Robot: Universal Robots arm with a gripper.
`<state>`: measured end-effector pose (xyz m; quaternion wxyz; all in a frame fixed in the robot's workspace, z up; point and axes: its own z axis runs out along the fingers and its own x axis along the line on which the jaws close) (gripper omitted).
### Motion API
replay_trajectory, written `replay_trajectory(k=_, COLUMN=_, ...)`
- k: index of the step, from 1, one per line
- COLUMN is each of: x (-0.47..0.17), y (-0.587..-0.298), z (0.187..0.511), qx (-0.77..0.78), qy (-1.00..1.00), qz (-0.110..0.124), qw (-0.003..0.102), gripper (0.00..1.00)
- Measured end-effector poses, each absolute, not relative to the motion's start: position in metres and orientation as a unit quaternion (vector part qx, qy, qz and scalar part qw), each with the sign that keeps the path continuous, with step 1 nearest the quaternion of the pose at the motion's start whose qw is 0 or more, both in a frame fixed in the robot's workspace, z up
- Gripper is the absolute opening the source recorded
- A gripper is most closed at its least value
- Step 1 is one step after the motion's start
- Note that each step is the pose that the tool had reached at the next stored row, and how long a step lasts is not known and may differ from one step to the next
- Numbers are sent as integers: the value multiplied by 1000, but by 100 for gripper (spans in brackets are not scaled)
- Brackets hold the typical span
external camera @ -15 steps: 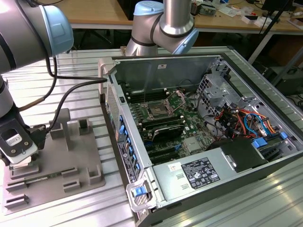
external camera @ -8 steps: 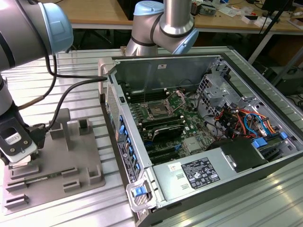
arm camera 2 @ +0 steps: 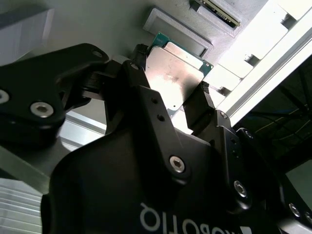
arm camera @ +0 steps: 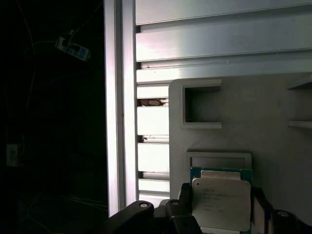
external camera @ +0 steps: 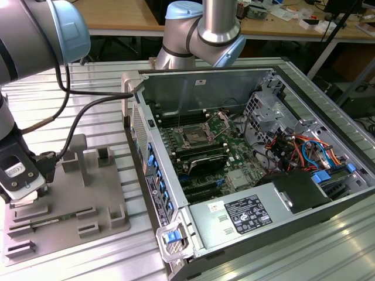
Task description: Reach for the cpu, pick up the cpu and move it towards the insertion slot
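The gripper (arm camera 2: 171, 72) hangs low over the grey plastic fixture (external camera: 88, 196). Its two fingers are closed against opposite edges of the cpu (arm camera: 222, 202), well apart from the insertion slot (external camera: 193, 139) in the computer case (external camera: 199, 88).

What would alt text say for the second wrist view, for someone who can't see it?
A black gripper, seen from close behind, straddles the cpu, a silvery square chip; a grey plastic fixture and bright aluminium rails lie beyond.

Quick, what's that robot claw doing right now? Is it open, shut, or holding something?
Gripper: closed on the cpu, one finger against each of two opposite edges, over the grey fixture.
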<state>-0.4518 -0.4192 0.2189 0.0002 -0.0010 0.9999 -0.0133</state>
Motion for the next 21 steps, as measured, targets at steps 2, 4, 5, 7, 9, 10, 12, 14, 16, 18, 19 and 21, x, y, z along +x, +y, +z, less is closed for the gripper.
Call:
replay_trajectory(k=2, x=-452, y=-419, z=220, qx=-1, qy=1000, qz=-13, qw=0, gripper=55)
replay_trajectory(k=4, x=-452, y=-419, z=221, qx=-1, qy=1000, qz=-13, qw=0, gripper=55)
replay_trajectory(k=5, x=-452, y=-419, z=222, qx=-1, qy=1000, qz=-13, qw=0, gripper=55)
replay_trajectory(k=7, x=-452, y=-419, z=223, qx=-1, qy=1000, qz=-13, qw=0, gripper=55)
replay_trajectory(k=9, x=-452, y=-419, z=223, qx=-1, qy=1000, qz=-13, qw=0, gripper=55)
replay_trajectory(k=10, x=-452, y=-419, z=224, qx=-1, qy=1000, qz=-13, qw=0, gripper=55)
replay_trajectory(k=12, x=-452, y=-419, z=224, qx=-1, qy=1000, qz=-13, qw=0, gripper=55)
replay_trajectory(k=14, x=-452, y=-419, z=225, qx=-1, qy=1000, qz=-13, qw=0, gripper=55)
replay_trajectory(k=16, x=-452, y=-419, z=226, qx=-1, qy=1000, qz=-13, qw=0, gripper=55)
replay_trajectory(k=18, x=-452, y=-419, z=227, qx=-1, qy=1000, qz=-13, qw=0, gripper=55)
replay_trajectory(k=19, x=-452, y=-419, z=228, qx=-1, qy=1000, qz=-13, qw=0, gripper=55)
replay_trajectory(k=21, x=-452, y=-419, z=229, qx=-1, qy=1000, qz=-13, qw=0, gripper=55)
